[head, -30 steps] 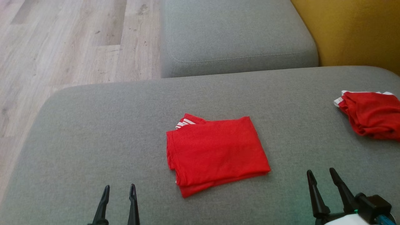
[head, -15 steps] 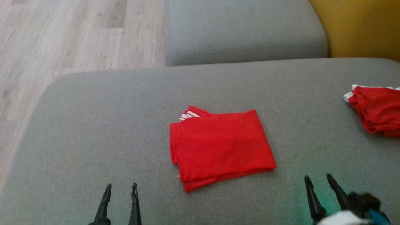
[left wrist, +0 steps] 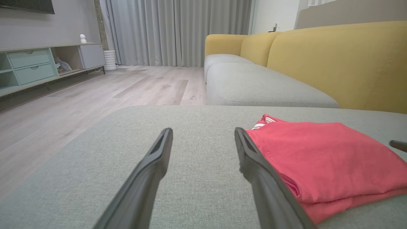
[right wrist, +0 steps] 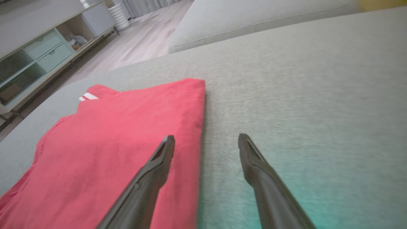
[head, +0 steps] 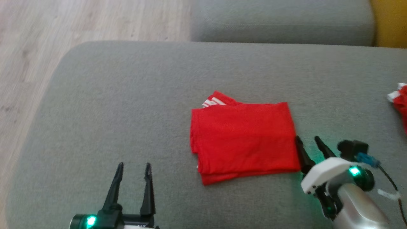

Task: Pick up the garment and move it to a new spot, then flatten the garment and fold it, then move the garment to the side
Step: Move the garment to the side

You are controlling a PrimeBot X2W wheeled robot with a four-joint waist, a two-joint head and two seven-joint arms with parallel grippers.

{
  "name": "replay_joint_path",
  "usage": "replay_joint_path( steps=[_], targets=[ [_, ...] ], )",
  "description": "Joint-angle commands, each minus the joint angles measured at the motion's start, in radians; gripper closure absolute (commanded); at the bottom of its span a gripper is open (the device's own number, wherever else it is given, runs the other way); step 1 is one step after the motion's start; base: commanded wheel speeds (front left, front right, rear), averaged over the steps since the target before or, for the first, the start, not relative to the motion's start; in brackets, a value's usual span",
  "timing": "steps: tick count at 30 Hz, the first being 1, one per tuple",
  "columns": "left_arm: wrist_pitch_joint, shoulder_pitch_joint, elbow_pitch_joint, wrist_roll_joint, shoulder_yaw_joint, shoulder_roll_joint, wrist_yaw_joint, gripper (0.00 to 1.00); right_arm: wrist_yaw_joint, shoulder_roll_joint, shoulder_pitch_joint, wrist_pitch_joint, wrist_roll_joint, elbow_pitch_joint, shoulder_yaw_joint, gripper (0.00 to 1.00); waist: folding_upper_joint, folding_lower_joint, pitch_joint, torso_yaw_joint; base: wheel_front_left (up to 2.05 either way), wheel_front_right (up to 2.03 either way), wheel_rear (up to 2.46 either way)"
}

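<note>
A folded red garment (head: 243, 140) with white stripes at its far left corner lies flat on the grey cushion (head: 127, 105). My right gripper (head: 307, 140) is open at the garment's right edge, one finger over the red cloth (right wrist: 120, 136) and the other over bare cushion. My left gripper (head: 134, 166) stands open near the front edge, well left of the garment (left wrist: 318, 156), with nothing between its fingers.
A second red and white garment (head: 400, 101) lies at the cushion's right edge. Another grey seat cushion (head: 279, 22) and a yellow backrest (left wrist: 343, 60) are beyond. Wooden floor (head: 63, 28) runs on the left, with a low cabinet (left wrist: 31, 63) against the wall.
The head camera has shifted, so the whole scene sits higher and further right. My right gripper has moved forward and left up to the garment's right edge. The left gripper holds its place.
</note>
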Motion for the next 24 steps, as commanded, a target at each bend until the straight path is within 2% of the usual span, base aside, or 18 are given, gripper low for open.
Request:
replay_joint_path(
  steps=[1,4,5,6,7,8,15,24],
  targets=[
    [-0.006,-0.047,-0.034,0.016,0.017,-0.007,0.012,0.00,0.007,-0.010,-0.051,0.008,0.024,0.000,0.046,0.00,0.0000,-0.0003,0.027,0.024,0.00,0.00,0.00],
    [-0.006,-0.051,-0.031,0.016,0.006,-0.007,0.020,0.00,0.007,-0.017,-0.086,0.010,0.055,0.050,0.105,0.00,0.0000,-0.0003,0.041,0.032,0.00,0.00,0.00],
    [-0.006,-0.052,-0.030,0.016,0.004,-0.007,0.022,0.00,0.007,-0.018,-0.096,0.010,0.064,0.067,0.125,0.08,0.0000,-0.0003,0.044,0.034,0.00,0.00,0.00],
    [-0.006,-0.054,-0.029,0.016,0.001,-0.007,0.024,0.00,0.007,-0.018,-0.103,0.011,0.076,0.080,0.144,0.52,0.0000,-0.0003,0.047,0.035,0.00,0.00,0.00],
    [-0.006,-0.055,-0.028,0.016,-0.002,-0.007,0.026,0.00,0.007,-0.020,-0.111,0.007,0.089,0.091,0.160,0.90,0.0000,-0.0003,0.050,0.036,0.00,0.00,0.00],
    [-0.006,-0.057,-0.028,0.015,-0.004,-0.007,0.028,0.00,0.007,-0.023,-0.118,0.000,0.100,0.101,0.174,1.00,0.0000,-0.0003,0.052,0.036,0.00,0.00,0.00],
    [-0.006,-0.070,-0.029,0.018,-0.004,-0.007,0.039,0.00,0.007,-0.079,-0.200,-0.064,0.143,0.136,0.236,1.00,0.0000,-0.0003,0.068,-0.002,0.00,0.00,0.00],
    [-0.006,-0.099,-0.066,0.028,-0.005,-0.007,0.051,0.00,0.007,-0.223,-0.338,-0.088,0.146,0.152,0.274,1.00,0.0000,-0.0003,0.126,-0.094,0.00,0.00,0.00]
  ],
)
